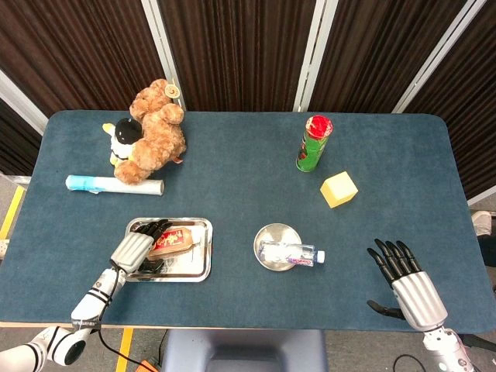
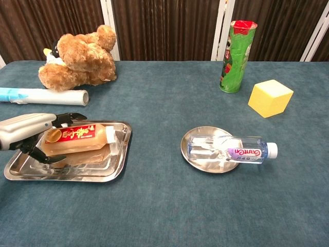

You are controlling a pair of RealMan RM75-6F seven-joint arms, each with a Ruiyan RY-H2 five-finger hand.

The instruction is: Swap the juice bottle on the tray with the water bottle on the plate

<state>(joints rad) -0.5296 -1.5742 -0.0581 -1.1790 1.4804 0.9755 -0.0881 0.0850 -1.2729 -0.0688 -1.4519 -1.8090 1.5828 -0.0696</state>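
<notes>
Juice bottle lies between left hand's open fingers.

A brown teddy bear lies near the table's far left corner, a black-and-white soft toy tucked against it. Just in front lies a white and blue roll. Toward the far right stands a green can with a red lid, a yellow block beside it.

juice bottle orange, red label | tray silver | cube yellow | table dark blue
</notes>
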